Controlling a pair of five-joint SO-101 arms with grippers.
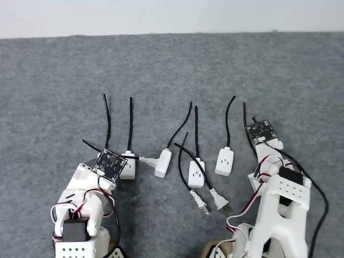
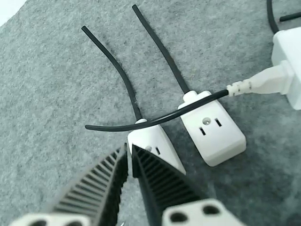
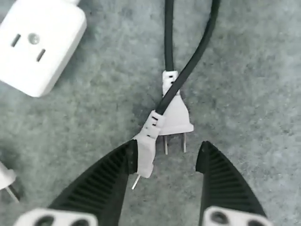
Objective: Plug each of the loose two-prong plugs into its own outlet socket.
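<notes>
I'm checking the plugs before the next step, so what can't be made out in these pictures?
High view: two black cables run under the right arm, which hides their ends.
Left wrist view: the shut left gripper covers part of the near socket.
Left wrist view: the far socket is cut off by the edge.
Right wrist view: a plug at the edge is cut off, its cable unseen.

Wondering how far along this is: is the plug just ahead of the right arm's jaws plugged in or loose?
Loose. The plug lies on the grey mat with both bare prongs exposed.
</notes>
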